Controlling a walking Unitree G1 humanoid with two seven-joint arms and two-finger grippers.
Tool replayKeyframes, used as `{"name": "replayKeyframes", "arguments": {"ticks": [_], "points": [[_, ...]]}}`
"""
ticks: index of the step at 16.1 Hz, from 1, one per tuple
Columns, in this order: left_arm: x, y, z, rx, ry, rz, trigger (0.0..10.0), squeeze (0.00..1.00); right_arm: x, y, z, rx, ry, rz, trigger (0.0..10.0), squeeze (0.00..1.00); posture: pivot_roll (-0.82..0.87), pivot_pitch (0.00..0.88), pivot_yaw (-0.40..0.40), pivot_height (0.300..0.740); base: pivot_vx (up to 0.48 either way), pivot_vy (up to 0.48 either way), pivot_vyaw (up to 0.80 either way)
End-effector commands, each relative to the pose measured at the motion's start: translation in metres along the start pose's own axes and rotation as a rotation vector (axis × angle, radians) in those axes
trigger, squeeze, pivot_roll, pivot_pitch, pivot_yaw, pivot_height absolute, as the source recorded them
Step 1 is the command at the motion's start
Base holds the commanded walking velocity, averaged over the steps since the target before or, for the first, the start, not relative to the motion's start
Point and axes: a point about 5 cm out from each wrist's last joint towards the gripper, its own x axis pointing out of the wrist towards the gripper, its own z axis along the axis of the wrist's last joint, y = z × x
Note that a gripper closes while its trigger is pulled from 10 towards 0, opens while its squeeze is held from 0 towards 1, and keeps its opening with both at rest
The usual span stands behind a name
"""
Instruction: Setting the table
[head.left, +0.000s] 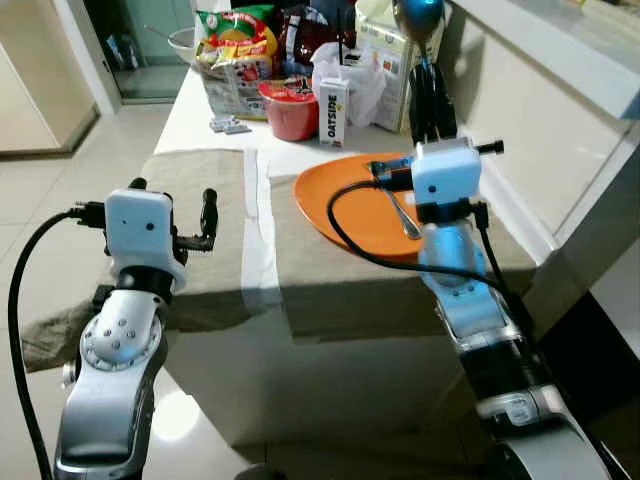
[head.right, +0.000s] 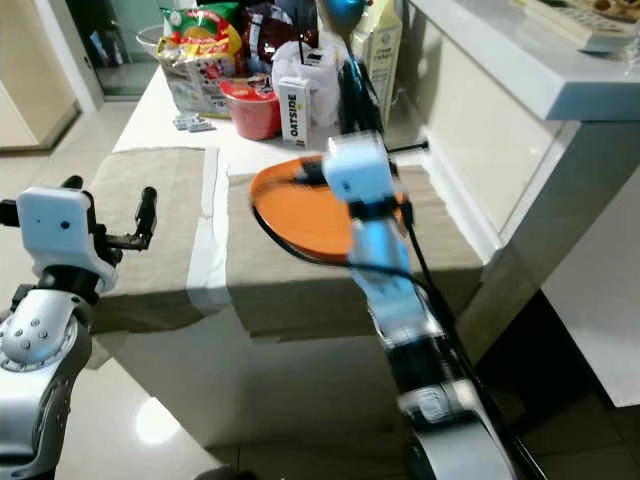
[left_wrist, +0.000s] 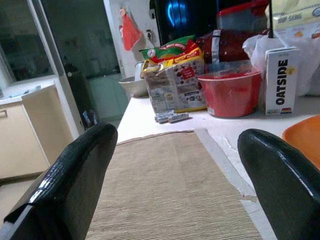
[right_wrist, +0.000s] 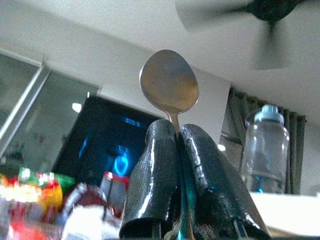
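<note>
My right gripper (right_wrist: 176, 131) stood raised above the orange plate (head.left: 352, 205), its fingers (right_wrist: 155, 170) pressed together on the handle of a spoon (right_wrist: 169, 84) whose bowl pointed upward. The plate lay on the right-hand woven placemat (head.left: 330, 270) of the bench (head.left: 200, 110). My left gripper (head.left: 172, 205) hovered at the near edge of the left placemat (left_wrist: 165, 185), fingers (left_wrist: 75, 175) spread wide and holding nothing. At the far end of the bench stood a red bowl (head.left: 290, 110), an Oatside carton (head.left: 332, 115) just beside it, and snack bags (head.left: 235, 55) behind.
</note>
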Motion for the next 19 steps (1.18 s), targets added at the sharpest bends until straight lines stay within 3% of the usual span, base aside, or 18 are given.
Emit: {"name": "replayKeyframes", "arguments": {"ticks": [1, 4, 7, 12, 16, 19], "points": [[-0.004, 0.002, -0.005, 0.001, 0.013, 0.02, 10.0, 0.0, -0.012, -0.002, -0.001, -0.034, -0.005, 0.043, 0.0, 0.01, -0.04, 0.0, 0.038, 0.74, 0.0, 0.0, 0.0], [-0.012, 0.0, -0.01, -0.019, 0.03, 0.014, 10.0, 0.0, -0.034, -0.01, -0.008, -0.083, 0.055, 0.078, 0.0, 0.04, -0.05, 0.0, 0.037, 0.74, 0.0, 0.0, 0.0], [-0.015, -0.002, -0.014, -0.055, 0.051, 0.017, 10.0, 0.0, -0.045, -0.01, -0.007, -0.1, 0.077, 0.095, 0.0, 0.05, -0.05, 0.0, 0.038, 0.74, 0.0, 0.0, 0.0], [-0.006, -0.007, -0.02, -0.115, 0.103, 0.031, 10.0, 0.0, -0.053, 0.005, -0.021, -0.035, 0.201, 0.096, 0.0, 0.08, -0.04, 0.0, 0.048, 0.74, 0.0, 0.0, 0.0], [-0.009, -0.01, -0.021, -0.176, 0.108, 0.036, 10.0, 0.0, -0.064, 0.006, -0.039, 0.011, 0.337, 0.122, 0.0, 0.07, -0.05, 0.002, 0.042, 0.74, 0.0, 0.0, 0.0], [-0.007, -0.01, -0.019, -0.171, 0.104, 0.043, 10.0, 0.0, -0.068, 0.003, -0.048, 0.019, 0.396, 0.116, 0.0, 0.07, -0.05, 0.006, 0.041, 0.74, 0.0, 0.0, 0.0]]}}
